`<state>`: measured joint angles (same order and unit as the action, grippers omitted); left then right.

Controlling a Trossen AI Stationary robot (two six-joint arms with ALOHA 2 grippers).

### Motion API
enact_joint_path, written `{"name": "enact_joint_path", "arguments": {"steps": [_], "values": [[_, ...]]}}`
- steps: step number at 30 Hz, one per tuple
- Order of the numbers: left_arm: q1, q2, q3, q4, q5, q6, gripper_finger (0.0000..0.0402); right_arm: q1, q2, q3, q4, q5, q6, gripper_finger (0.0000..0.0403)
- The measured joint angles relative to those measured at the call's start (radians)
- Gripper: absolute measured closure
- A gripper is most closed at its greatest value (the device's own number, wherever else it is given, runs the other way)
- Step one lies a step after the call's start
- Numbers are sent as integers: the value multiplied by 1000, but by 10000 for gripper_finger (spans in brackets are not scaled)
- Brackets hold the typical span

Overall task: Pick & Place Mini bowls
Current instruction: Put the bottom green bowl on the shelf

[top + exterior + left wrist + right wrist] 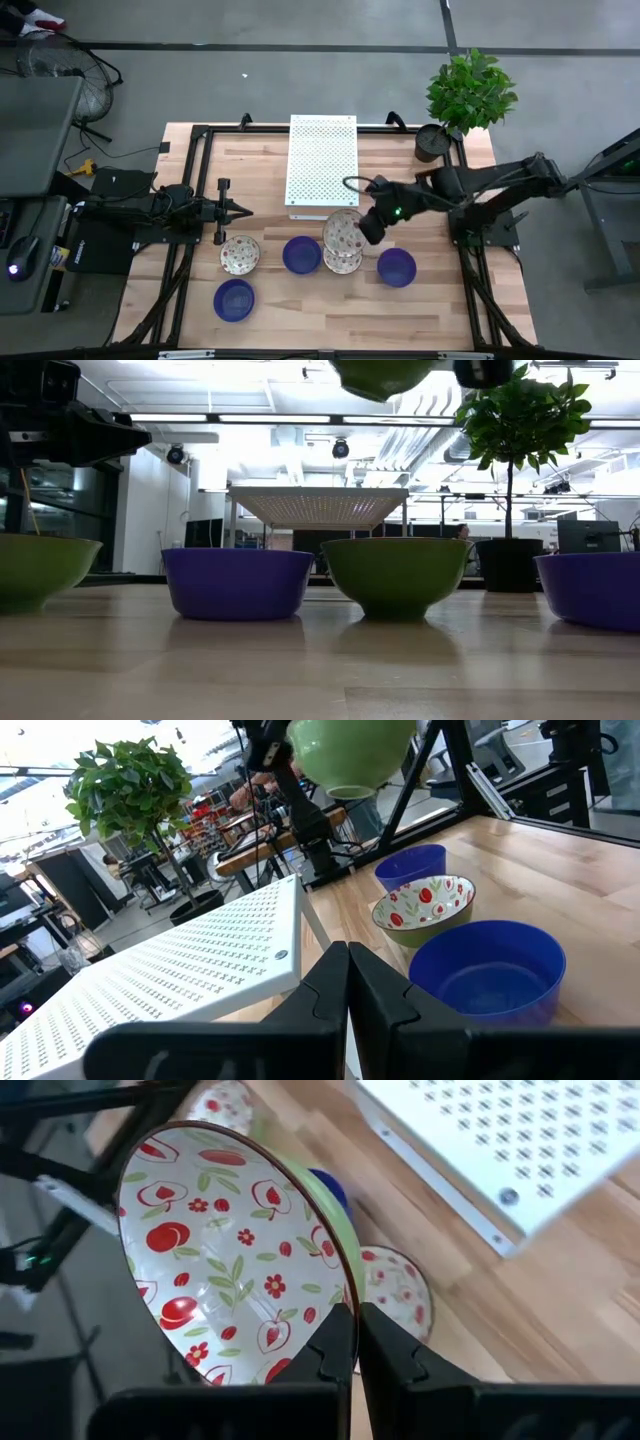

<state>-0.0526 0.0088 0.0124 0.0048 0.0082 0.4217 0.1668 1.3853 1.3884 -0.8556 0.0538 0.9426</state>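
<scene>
My right gripper [352, 1342] was pinched tight on a flowery bowl's [225, 1250] rim, high over the tabletop's [440, 310] middle, so I needed to lower it slowly and level.

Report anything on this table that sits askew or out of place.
Only one thing: a floral bowl hangs tilted in the air, pinched at its rim by the shut right claw, above another floral bowl. The rest sit upright.
</scene>
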Motion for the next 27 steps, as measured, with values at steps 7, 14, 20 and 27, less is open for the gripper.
{"name": "enact_joint_path", "arguments": {"steps": [7,14,20,27], "values": [[0,0,0,0,0,0,401,-171,8,0,79,-93,-104,403],[0,0,0,0,0,0,401,-340,57,0,160,-123,-84,403],[0,0,0,0,0,0,401,-450,152,71,206,-93,-36,403],[0,0,0,0,0,0,401,-536,315,306,89,-19,-33,403]]}}
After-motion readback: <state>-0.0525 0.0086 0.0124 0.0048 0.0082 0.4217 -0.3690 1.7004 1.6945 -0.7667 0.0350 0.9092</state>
